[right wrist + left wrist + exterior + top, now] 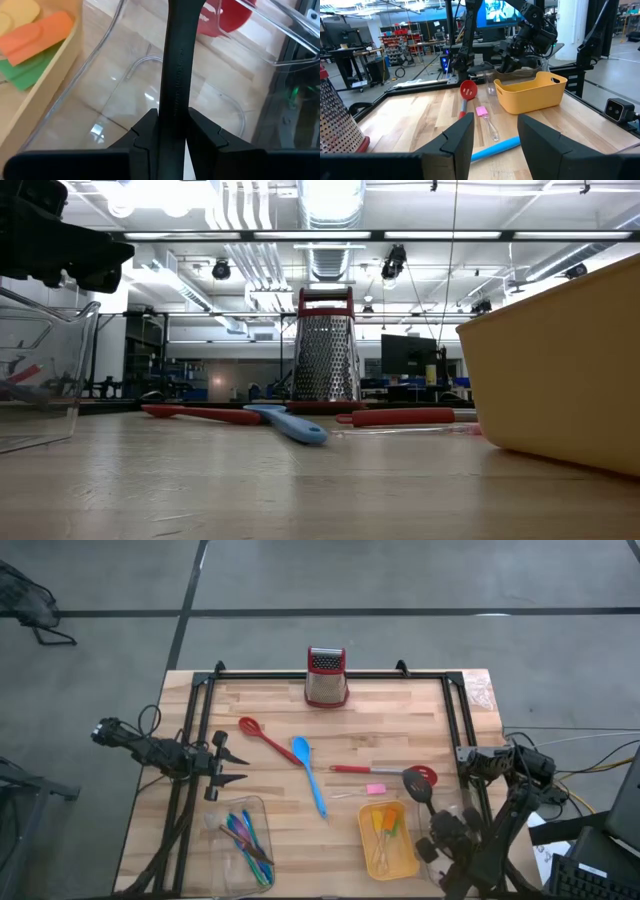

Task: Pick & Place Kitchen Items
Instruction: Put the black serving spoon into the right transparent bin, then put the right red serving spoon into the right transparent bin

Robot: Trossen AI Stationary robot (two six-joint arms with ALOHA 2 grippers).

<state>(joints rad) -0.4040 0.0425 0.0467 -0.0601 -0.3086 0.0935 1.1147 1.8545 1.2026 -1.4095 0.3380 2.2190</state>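
Your right gripper [172, 131] is clenched on the handle of the black spatula [175, 75]: in the right wrist view both dark fingers press against a long, flat, matte black shaft that runs straight out between them. From above, that gripper [437, 830] sits at the table's right front corner, just beside the orange tray [388, 840], and the spatula [417, 787] ends in a dark rounded head pointing toward the table's middle. Under the handle you can see the curved rim of a clear tray [100, 100] on the wood.

Inside the orange tray lie small flat pieces, orange [37, 32], yellow [17, 12] and green [22, 72], overlapping one another.

Just past the spatula's head lies the red slotted spoon [385, 771], its handle pointing left and its perforated bowl near the black head. A small pink piece [376, 789] on a clear stick lies close by it. Further left, the blue spoon [308, 772] lies diagonally across the table's middle, and the red spoon [264, 737] lies beside it, the two nearly meeting at the blue bowl.

Your left gripper [228, 769] waits over the left side of the table with its fingers spread and nothing between them. In front of it, a second clear tray [228, 815] holds thin purple, green and blue sticks [247, 838].

The metal grater [326, 678] with a red top stands at the far edge.
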